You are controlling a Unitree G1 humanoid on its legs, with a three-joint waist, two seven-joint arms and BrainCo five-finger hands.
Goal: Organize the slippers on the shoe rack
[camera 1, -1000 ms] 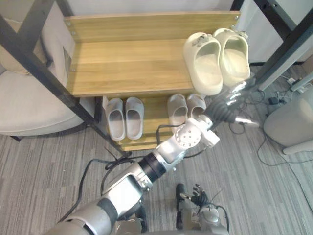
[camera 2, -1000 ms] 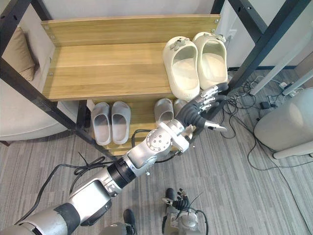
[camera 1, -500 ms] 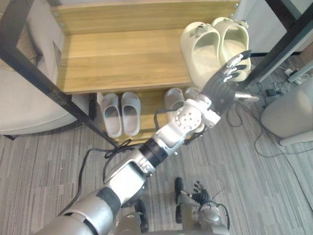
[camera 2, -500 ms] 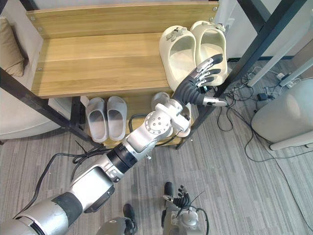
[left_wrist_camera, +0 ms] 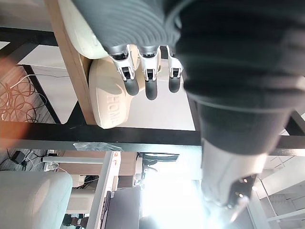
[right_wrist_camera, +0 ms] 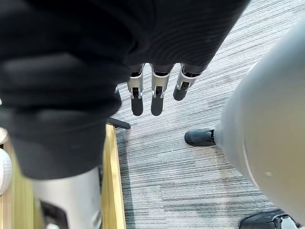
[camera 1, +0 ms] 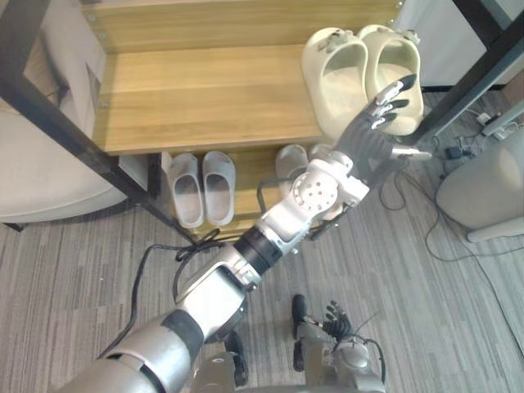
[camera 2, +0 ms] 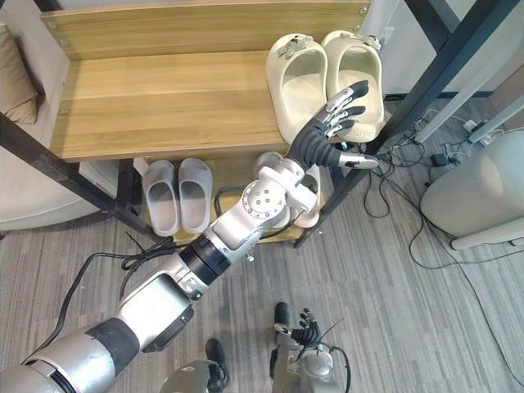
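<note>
left hand (camera 1: 366, 144) | fingers straight and spread, holding nothing | by cream slippers (camera 1: 334, 75) on top shelf (camera 1: 205, 92)

Raised letters on side of cream slipper (left_wrist_camera: 112, 102), past my left hand (left_wrist_camera: 143, 28); can't make out whole word. No other legible text.

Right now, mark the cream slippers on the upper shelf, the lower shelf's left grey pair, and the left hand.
cream slippers (camera 1: 334, 86): left eye view, footbed of the left one.
grey pair (camera 1: 187, 201): left eye view, footbed of its left slipper.
left hand (camera 1: 368, 147): left eye view, dark cover on its back.
</note>
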